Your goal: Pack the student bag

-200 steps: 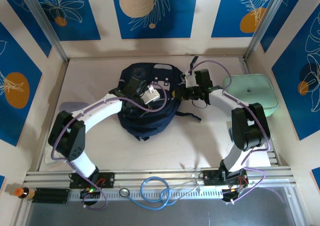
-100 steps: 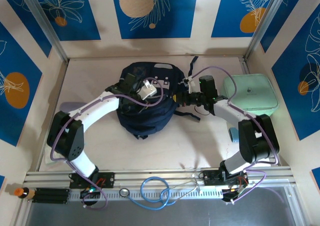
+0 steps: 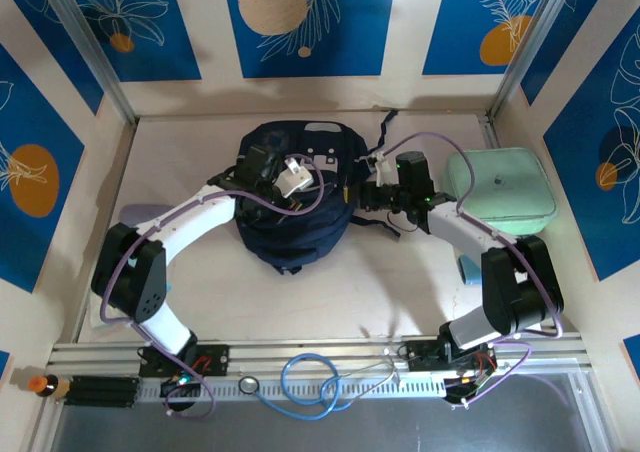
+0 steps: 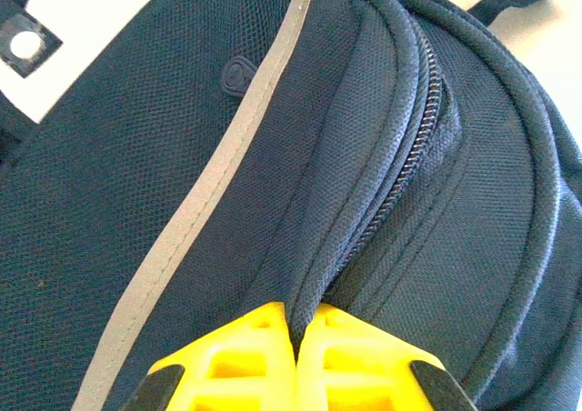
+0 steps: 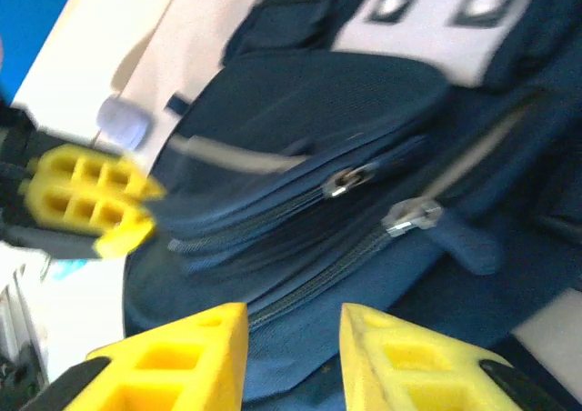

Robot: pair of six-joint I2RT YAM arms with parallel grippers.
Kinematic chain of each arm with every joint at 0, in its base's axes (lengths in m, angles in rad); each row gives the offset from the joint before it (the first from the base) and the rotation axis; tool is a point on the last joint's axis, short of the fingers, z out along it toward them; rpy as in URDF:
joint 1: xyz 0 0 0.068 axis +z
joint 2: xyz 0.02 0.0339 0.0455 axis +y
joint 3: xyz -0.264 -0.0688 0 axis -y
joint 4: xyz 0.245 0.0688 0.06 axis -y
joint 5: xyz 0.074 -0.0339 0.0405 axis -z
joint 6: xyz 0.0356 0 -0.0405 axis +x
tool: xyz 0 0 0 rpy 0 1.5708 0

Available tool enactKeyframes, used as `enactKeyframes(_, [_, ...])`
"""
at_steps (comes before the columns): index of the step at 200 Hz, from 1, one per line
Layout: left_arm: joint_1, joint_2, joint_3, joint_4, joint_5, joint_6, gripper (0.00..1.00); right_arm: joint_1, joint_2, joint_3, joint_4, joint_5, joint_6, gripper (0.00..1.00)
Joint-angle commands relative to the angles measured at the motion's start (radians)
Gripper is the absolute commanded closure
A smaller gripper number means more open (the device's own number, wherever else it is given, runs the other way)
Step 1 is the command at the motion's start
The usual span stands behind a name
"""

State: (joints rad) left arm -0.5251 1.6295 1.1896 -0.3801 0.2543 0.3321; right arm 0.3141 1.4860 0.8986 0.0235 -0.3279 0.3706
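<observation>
Since a second before, the right arm had folded further, its elbow swung toward the near right of the tabletop. The right pincer had gone from closed to parted, and the left pincer had crept a little toward the far wall.

Lying flat in the middle of the tabletop, slightly left of centre, was the student bag, with its light grey patches at the far end. A mint-green case sat well apart from it at the far right.

From above, the left pincer rested on the bag's upper left part. In the left wrist view its yellow fingers were pressed together on a raised fold of navy fabric, just beside the zipper. A pale stripe ran diagonally across the cloth to the left of the fold.

From above, the right pincer sat against the bag's right flank, close to a dark strap. In the blurred right wrist view its two yellow fingers stood apart with a clear gap and nothing clasped between them. Beyond the gap lay the bag's side, with a metal zipper pull on it.
</observation>
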Motion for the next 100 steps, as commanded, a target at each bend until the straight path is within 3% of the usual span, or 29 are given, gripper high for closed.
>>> enactKeyframes(1, [0.014, -0.048, -0.018, 0.011, 0.064, 0.038, 1.0, -0.007, 0.06, 0.105, -0.133, 0.072, 0.008, 0.58])
enactKeyframes(23, [0.014, -0.045, -0.025, 0.02, 0.052, 0.03, 1.0, -0.01, 0.149, 0.171, -0.173, 0.054, -0.033, 0.54])
enactKeyframes(71, [0.016, -0.056, -0.036, 0.005, -0.006, 0.056, 0.99, -0.06, 0.312, 0.298, -0.207, -0.165, -0.118, 0.41])
enactKeyframes(100, [0.016, -0.048, -0.037, -0.004, -0.034, 0.059, 0.99, -0.061, 0.408, 0.374, -0.241, -0.258, -0.127, 0.39])
